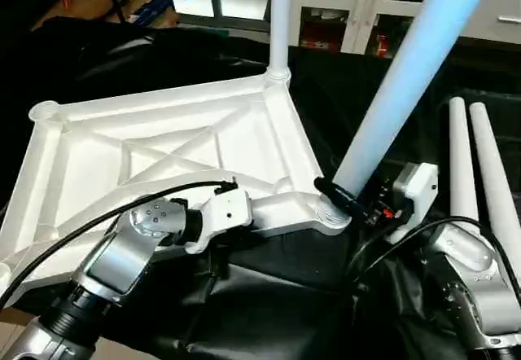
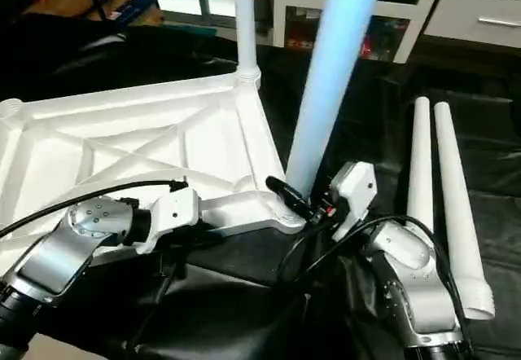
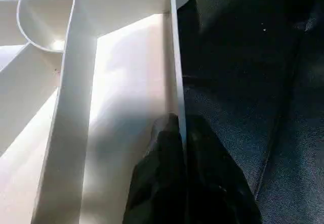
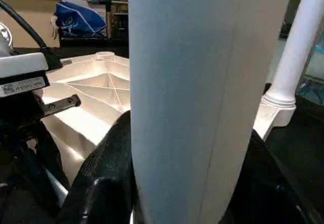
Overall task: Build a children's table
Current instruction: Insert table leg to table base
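The children's table's white tabletop (image 1: 163,152) lies upside down on the black cloth, its X-ribs facing up. One white tube leg (image 1: 279,18) stands upright in the far corner socket. A second leg (image 1: 407,67) sits with its foot in the near right corner socket (image 1: 330,217) and leans to the right. My right gripper (image 1: 346,199) is shut on this leg just above the socket, one black finger (image 4: 109,158) on each side of the tube. My left gripper (image 3: 179,130) is shut on the tabletop's thin near rim (image 3: 174,57). Two loose legs (image 1: 480,164) lie side by side at the right.
A black cable (image 1: 89,226) loops over my left forearm and across the tabletop's near part. White cabinets (image 1: 358,2) stand behind the work table, with a cardboard box and a blue bag (image 1: 151,6) at the far left. Black cloth (image 1: 269,295) hangs over the near edge.
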Robot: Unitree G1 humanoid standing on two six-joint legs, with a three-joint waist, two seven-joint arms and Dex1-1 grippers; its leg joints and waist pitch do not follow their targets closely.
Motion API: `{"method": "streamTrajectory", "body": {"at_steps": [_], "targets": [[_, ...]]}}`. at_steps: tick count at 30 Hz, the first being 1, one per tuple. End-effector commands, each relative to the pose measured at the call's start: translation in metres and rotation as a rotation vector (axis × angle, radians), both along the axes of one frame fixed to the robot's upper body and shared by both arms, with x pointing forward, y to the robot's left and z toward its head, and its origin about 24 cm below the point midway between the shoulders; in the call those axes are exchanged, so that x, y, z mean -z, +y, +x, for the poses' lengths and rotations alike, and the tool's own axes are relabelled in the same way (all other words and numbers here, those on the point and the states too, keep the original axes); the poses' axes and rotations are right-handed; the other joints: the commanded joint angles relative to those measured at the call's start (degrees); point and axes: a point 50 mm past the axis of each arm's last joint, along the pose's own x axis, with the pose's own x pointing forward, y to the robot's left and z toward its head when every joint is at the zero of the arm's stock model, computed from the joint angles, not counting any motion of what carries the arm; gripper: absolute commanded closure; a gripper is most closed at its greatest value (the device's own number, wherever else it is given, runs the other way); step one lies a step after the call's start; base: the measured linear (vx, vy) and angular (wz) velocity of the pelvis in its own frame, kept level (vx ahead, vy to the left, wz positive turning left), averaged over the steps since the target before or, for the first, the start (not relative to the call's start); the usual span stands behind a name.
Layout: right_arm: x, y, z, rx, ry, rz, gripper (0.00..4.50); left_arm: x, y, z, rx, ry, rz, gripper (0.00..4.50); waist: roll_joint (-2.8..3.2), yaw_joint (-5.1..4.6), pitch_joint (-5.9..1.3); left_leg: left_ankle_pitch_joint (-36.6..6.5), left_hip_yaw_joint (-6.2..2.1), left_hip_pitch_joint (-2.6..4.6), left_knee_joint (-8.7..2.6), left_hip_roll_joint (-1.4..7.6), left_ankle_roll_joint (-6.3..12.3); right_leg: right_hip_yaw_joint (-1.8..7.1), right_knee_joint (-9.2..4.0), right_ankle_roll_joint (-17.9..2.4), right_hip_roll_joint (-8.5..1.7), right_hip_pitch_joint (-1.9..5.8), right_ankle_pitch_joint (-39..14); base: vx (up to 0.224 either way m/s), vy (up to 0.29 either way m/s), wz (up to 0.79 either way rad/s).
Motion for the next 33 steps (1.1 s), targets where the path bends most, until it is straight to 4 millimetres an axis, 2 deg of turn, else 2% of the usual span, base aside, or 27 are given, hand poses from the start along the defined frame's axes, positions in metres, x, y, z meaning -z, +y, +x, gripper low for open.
{"method": "streamTrajectory", "body": {"at_steps": [1, 5, 6, 8, 13, 16, 22, 26, 29, 33], "targets": [[0.077, 0.002, -0.025, -0.045, 0.363, -0.187, 2.69, 0.013, 0.006, -0.001, -0.046, 0.038, 0.025, 4.50, -0.47, -0.21, -0.18, -24.6, -4.14, 0.77, -4.83, 6.33, -0.21, 3.43, -5.57, -7.7, -5.12, -1.17, -29.1, 0.000, 0.000, 0.00], [0.082, 0.000, -0.028, -0.061, 0.367, -0.238, 2.69, 0.013, 0.005, 0.000, -0.045, 0.038, 0.025, 4.50, -0.48, -0.23, -0.10, -24.9, -4.00, 0.81, -4.86, 6.34, -0.35, 3.44, -5.55, -8.0, -5.01, -1.19, -27.9, 0.000, 0.000, 0.00], [0.082, -0.001, -0.028, -0.047, 0.383, -0.213, 2.69, 0.013, 0.005, 0.000, -0.045, 0.037, 0.025, 4.50, -0.60, -0.22, -0.13, -25.1, -4.07, 0.77, -4.86, 6.32, -0.24, 3.48, -5.52, -8.0, -5.07, -1.12, -28.2, 0.000, 0.000, 0.00], [0.086, -0.012, -0.022, 0.103, 0.550, -0.009, 2.69, 0.013, 0.005, 0.000, -0.046, 0.037, 0.024, 4.50, -0.66, -0.22, -0.13, -25.3, -4.26, 0.70, -4.96, 6.31, 0.20, 3.63, -5.56, -8.3, -5.17, -1.07, -28.9, 0.000, 0.000, 0.00], [0.091, -0.022, -0.024, 0.128, 0.603, 0.002, 2.69, 0.014, 0.005, 0.000, -0.047, 0.038, 0.025, 4.50, -0.53, -0.18, -0.23, -25.8, -4.19, 0.88, -4.98, 6.37, -0.94, 3.43, -5.60, -7.9, -5.01, -1.28, -28.6, 0.000, 0.000, 0.00], [0.091, -0.024, -0.025, 0.123, 0.612, 0.009, 2.69, 0.014, 0.005, 0.000, -0.048, 0.037, 0.024, 4.50, -0.62, -0.04, -0.36, -24.5, -4.01, 0.81, -4.87, 6.33, -0.62, 3.48, -5.51, -8.2, -5.02, -1.16, -27.0, 0.000, 0.000, 0.00], [0.093, -0.023, -0.032, 0.064, 0.701, -0.009, 2.69, 0.014, 0.005, 0.000, -0.048, 0.036, 0.024, 4.50, -0.62, 0.34, -0.47, -22.6, -3.74, 0.93, -4.76, 6.32, -0.12, 3.41, -5.32, -9.1, -4.82, -0.91, -23.2, 0.000, 0.000, 0.00], [0.096, -0.024, -0.036, 0.050, 0.745, -0.020, 2.69, 0.014, 0.005, 0.000, -0.048, 0.037, 0.023, 4.50, -0.72, 0.38, -0.70, -22.7, -3.76, 0.97, -4.73, 6.33, -0.32, 3.40, -5.30, -9.1, -4.90, -0.79, -23.1, 0.000, 0.000, 0.00], [0.106, -0.029, -0.042, 0.037, 0.792, -0.127, 2.69, 0.014, 0.006, 0.000, -0.046, 0.038, 0.026, 4.50, -0.73, 0.42, -0.85, -22.6, -3.80, 0.98, -4.72, 6.36, -0.19, 3.36, -5.32, -9.0, -4.88, -0.70, -23.1, 0.000, 0.000, 0.00], [0.104, -0.034, -0.035, 0.040, 0.728, -0.231, 2.69, 0.014, 0.006, -0.001, -0.042, 0.039, 0.030, 4.50, -0.63, 0.37, -1.06, -22.1, -3.80, 0.90, -4.70, 6.35, -0.30, 3.26, -5.19, -9.4, -4.76, -0.48, -21.6, 0.000, 0.000, 0.00]]}}
